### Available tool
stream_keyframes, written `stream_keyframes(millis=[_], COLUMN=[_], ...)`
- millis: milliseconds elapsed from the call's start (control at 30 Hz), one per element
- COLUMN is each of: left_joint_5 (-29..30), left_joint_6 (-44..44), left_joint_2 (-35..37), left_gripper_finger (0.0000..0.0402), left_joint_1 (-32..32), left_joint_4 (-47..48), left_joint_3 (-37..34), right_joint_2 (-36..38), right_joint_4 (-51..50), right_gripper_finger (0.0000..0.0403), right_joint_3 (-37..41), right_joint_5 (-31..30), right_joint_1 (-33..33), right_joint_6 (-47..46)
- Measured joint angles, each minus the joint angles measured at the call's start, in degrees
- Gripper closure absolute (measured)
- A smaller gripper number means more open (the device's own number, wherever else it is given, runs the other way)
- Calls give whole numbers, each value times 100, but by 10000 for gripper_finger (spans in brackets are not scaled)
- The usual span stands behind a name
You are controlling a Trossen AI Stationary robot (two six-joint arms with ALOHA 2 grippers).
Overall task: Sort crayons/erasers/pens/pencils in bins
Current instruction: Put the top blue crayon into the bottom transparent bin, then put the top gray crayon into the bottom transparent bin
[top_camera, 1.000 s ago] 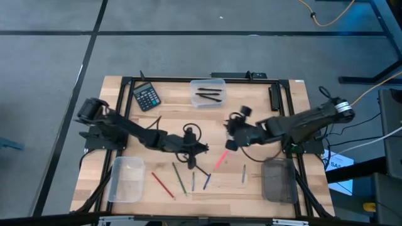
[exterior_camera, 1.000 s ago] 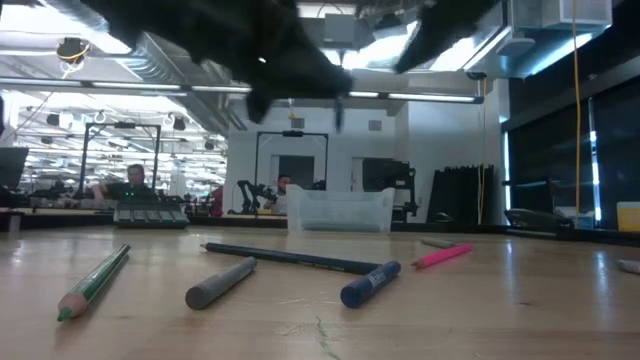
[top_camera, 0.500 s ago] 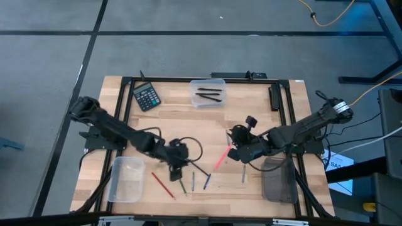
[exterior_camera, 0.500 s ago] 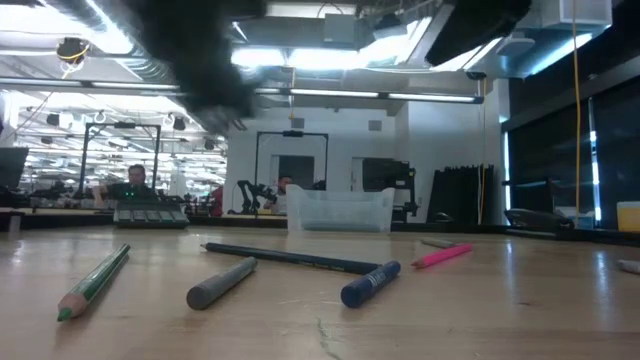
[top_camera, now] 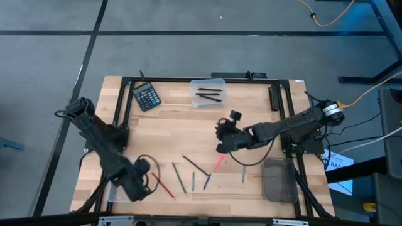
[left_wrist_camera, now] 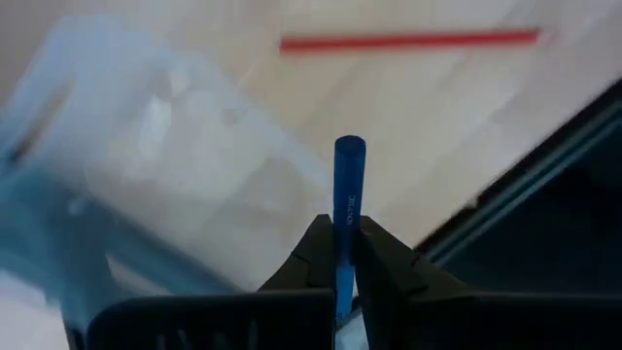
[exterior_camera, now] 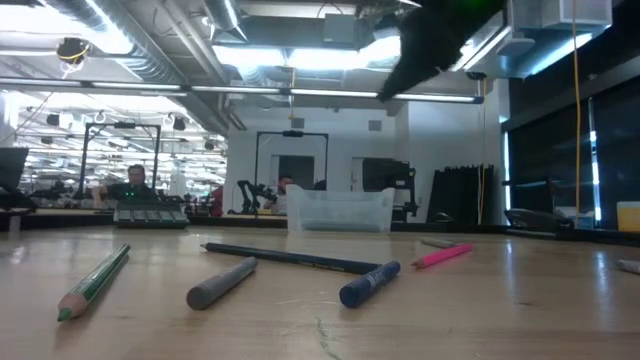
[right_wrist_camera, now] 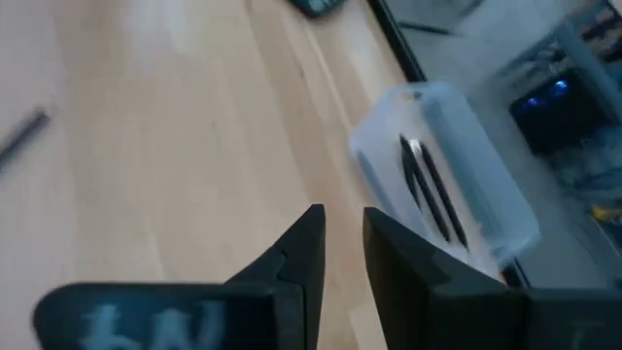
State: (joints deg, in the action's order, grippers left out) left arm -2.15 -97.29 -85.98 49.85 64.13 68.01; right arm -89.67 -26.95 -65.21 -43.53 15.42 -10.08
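My left gripper [top_camera: 138,186] hovers at the near left over a clear bin [top_camera: 123,168], shut on a blue stick [left_wrist_camera: 348,170]. My right gripper [top_camera: 221,135] hangs open above the table's middle, just far of the pink stick [top_camera: 218,162], touching nothing. Lying flat on the wood are a red stick [top_camera: 162,184], a green one [top_camera: 179,177], a dark long one [top_camera: 196,166], two blue ones [top_camera: 206,182] and a grey one [top_camera: 244,174]. The far clear bin [top_camera: 208,83] holds three black pens [top_camera: 210,94]. The smoky dark bin [top_camera: 278,179] sits near right. My left gripper pinches the blue stick between its two fingers [left_wrist_camera: 316,248]. The fingers lie along the stick, whose free end [left_wrist_camera: 349,151] juts out past the fingertips. The stick is lifted clear, above the clear bin [left_wrist_camera: 165,146].
A black calculator [top_camera: 146,96] lies at the far left corner. A black frame [top_camera: 276,97] runs round the table top. In the low view the green pencil [exterior_camera: 95,282], grey stick [exterior_camera: 222,282] and blue stick [exterior_camera: 370,283] lie nearest; people sit in the room behind.
My left gripper has swung from the table's middle toward the near left edge and now stands over the clear bin. My right gripper went toward the near edge by the pink stick, then drew back toward the far edge and left.
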Motion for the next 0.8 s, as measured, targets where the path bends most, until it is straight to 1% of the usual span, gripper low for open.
stream_keyframes(millis=[67,167,233,267,333,467,533,600,700,767,800], left_joint_5=[-66,-278,-300,-289,-186,77,109,111,-92,-345,-406], left_joint_6=[-523,-1314,-1776,-1952,-2229,-2468,-2554,-2608,-2665,-2614,-2551], left_joint_2=[-34,-55,-54,-54,-54,-54,-54,-54,-52,-52,-50], left_gripper_finger=[392,390,382,376,359,322,305,294,287,288,289], left_joint_1=[277,637,813,881,993,1066,1064,1058,1021,970,933], left_joint_4=[1,24,14,26,-46,-317,-334,-316,-299,-234,-127], left_joint_3=[-155,-484,-692,-791,-938,-1169,-1222,-1235,-1191,-1078,-996], right_joint_2=[2,0,0,0,0,0,8,122,332,442,488], right_joint_4=[273,517,679,738,880,1062,870,141,-879,-1455,-1619], right_gripper_finger=[325,325,325,325,325,325,325,325,325,325,325], right_joint_3=[-4,-4,-4,-4,-4,-4,-4,-2,0,0,0], right_joint_5=[429,1487,2172,2420,2725,2994,3102,2957,2422,2402,2548], right_joint_1=[-217,-492,-618,-670,-730,-808,-849,-876,-933,-949,-944], right_joint_6=[170,427,488,559,737,943,1213,1409,1476,1473,1472])
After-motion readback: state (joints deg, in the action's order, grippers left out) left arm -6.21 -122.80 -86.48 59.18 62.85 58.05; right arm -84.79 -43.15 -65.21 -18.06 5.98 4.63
